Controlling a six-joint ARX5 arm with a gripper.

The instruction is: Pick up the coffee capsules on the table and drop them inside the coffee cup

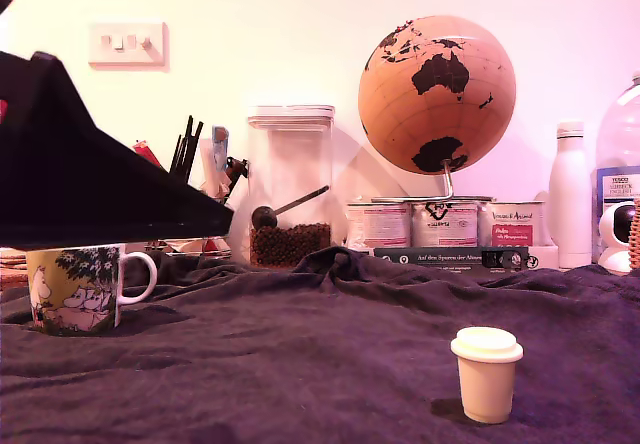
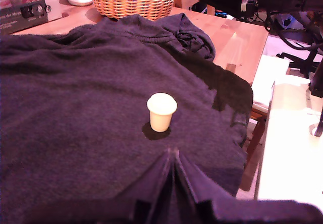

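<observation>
Reading "TESCO": label (image 1: 618, 186) beyond capsule (image 1: 487, 373).

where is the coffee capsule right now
The coffee capsule stands rim up on the table at the exterior view's lower right, far from the coffee cup at its left.

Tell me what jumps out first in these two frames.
The big orange globe at the back, right of centre in the exterior view, grabs the eye first. Next comes a lone cream capsule standing rim-up on the dark cloth in front. The black arm fills that view's left, above the printed mug.
</observation>
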